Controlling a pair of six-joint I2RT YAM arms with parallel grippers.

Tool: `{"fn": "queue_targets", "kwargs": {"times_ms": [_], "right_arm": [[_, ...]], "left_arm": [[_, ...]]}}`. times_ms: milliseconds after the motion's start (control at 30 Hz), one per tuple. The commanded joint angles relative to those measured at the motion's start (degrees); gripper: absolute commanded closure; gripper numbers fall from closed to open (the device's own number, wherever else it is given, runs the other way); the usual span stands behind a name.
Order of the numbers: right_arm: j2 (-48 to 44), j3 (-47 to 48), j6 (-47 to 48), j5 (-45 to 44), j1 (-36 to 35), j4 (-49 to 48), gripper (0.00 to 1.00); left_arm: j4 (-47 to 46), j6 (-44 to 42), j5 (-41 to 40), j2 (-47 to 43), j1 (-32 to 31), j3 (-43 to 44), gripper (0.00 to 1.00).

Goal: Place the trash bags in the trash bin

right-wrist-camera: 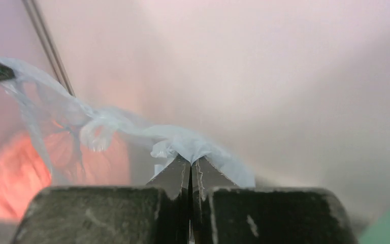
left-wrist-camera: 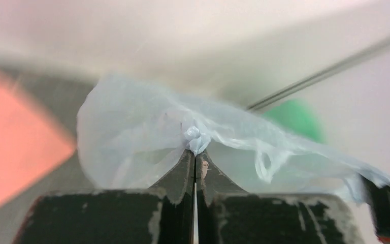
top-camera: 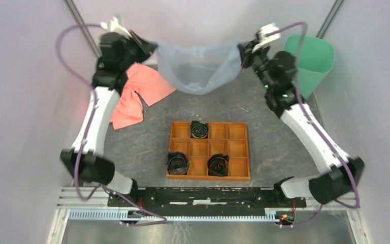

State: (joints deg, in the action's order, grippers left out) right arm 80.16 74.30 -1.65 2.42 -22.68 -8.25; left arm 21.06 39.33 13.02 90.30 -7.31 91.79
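Note:
The pale blue translucent trash bag [top-camera: 198, 68] hangs stretched between my two grippers above the far part of the table. My left gripper [top-camera: 152, 47] is shut on the bag's left edge; in the left wrist view the bag [left-wrist-camera: 132, 137] bunches at the closed tips [left-wrist-camera: 195, 152]. My right gripper [top-camera: 242, 50] is shut on the bag's right edge; the bag [right-wrist-camera: 183, 142] bunches at its closed tips [right-wrist-camera: 190, 161]. The mint-green trash bin [top-camera: 310, 63] stands at the far right, beside the right arm, and shows blurred in the left wrist view [left-wrist-camera: 294, 119].
A salmon-pink cloth [top-camera: 137, 94] lies on the table at the far left under the left arm. An orange-brown wooden compartment tray [top-camera: 236, 147] sits near the middle front, holding three black coiled rolls [top-camera: 199, 129]. Pale walls enclose the table on both sides.

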Motion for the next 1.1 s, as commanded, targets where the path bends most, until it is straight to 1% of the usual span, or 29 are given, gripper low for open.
{"fn": "queue_targets", "kwargs": {"times_ms": [0,33,100,133,200,233,300,333,400,467,533,633,700,800,900,1000,1067], "right_arm": [[-10.8,6.4,2.6,1.1,-1.8,-6.6,1.0],[-12.6,4.2,2.1,1.8,-1.9,-9.6,1.0],[-16.0,-4.2,1.7,3.2,-1.9,-17.0,1.0],[-16.5,-7.6,1.7,3.2,-2.0,-19.4,1.0],[-15.0,-13.1,1.7,0.3,-1.9,-18.4,1.0],[-13.5,-16.2,1.7,-1.6,-1.9,-17.3,0.99],[-10.0,-23.1,-1.1,-5.0,-1.8,-17.0,1.0],[-8.5,-26.9,-2.1,-5.3,-1.8,-17.5,1.0],[-4.9,-31.1,-3.1,-3.9,-1.7,-17.9,1.0],[-3.2,-31.5,-3.8,-3.0,-1.7,-16.2,1.0],[-4.3,-30.1,-3.5,-2.6,-1.8,-15.7,1.0],[-7.2,-23.0,-1.5,-2.6,-1.8,-12.2,1.0],[-9.4,-17.9,-0.1,-2.5,-1.7,-9.4,1.0],[-12.6,-16.1,1.2,-3.2,-1.8,-10.2,1.0],[-13.9,-18.8,1.2,-4.8,-1.8,-12.0,1.0],[-11.0,-22.1,1.2,-5.6,-1.8,-9.9,1.0],[-8.9,-24.0,0.2,-5.7,-1.8,-8.4,1.0]], "left_arm": [[-15.0,-0.6,2.2,-17.3,-2.9,4.7,0.98],[-18.3,-0.9,0.8,-20.3,-3.5,1.8,0.98],[-23.1,-1.7,-3.4,-24.7,-3.8,-5.0,0.98],[-22.6,-1.9,-6.3,-26.0,-3.8,-8.2,0.98],[-15.6,-0.9,-13.6,-25.8,-3.7,-12.9,0.98],[-12.3,-0.1,-15.5,-24.5,-3.8,-15.5,0.98],[-8.8,0.2,-13.8,-20.4,-3.7,-21.7,0.98],[-7.7,-0.7,-11.4,-17.9,-3.7,-24.4,0.98],[-3.3,-0.7,-10.1,-12.3,-3.2,-27.3,0.98],[-2.0,-0.5,-7.8,-9.4,-2.2,-28.7,0.98],[-3.4,0.0,-5.7,-9.8,-1.9,-27.9,0.98],[-5.5,0.4,-3.7,-13.5,-1.9,-22.1,0.98],[-5.8,-0.1,-3.8,-16.1,-2.1,-15.9,0.98],[-6.2,-1.5,-6.5,-19.1,-2.3,-12.4,0.98],[-6.7,-2.6,-8.5,-21.0,-2.3,-15.6,0.98],[-5.5,-2.5,-9.8,-20.8,-2.2,-20.8,0.98],[-4.7,-2.1,-8.9,-20.2,-2.2,-22.8,0.98]]}}
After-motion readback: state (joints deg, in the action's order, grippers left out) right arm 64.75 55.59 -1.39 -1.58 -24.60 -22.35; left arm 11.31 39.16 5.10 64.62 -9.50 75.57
